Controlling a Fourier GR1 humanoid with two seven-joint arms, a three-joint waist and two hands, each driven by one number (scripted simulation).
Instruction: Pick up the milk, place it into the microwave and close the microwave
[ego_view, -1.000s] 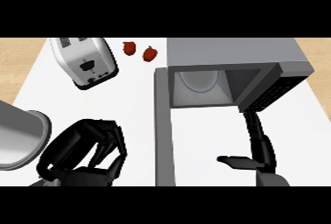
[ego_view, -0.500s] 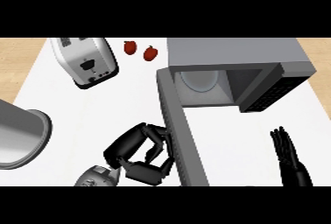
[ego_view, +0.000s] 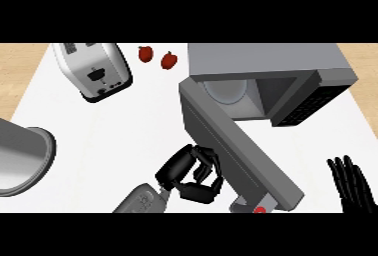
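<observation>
The left hand (ego_view: 184, 172) is shown with its fingers (ego_view: 201, 187) clenched, and nothing is seen in them. They lie just beside the outer face of the open door (ego_view: 236, 145) of the microwave (ego_view: 266, 60). The right hand (ego_view: 351, 182) is held released with its fingers straight, well right of the door. The milk cannot be told with certainty. Only a small grey piece (ego_view: 249, 204) with a red spot is seen just right of the left fingers, at the door's lower end.
</observation>
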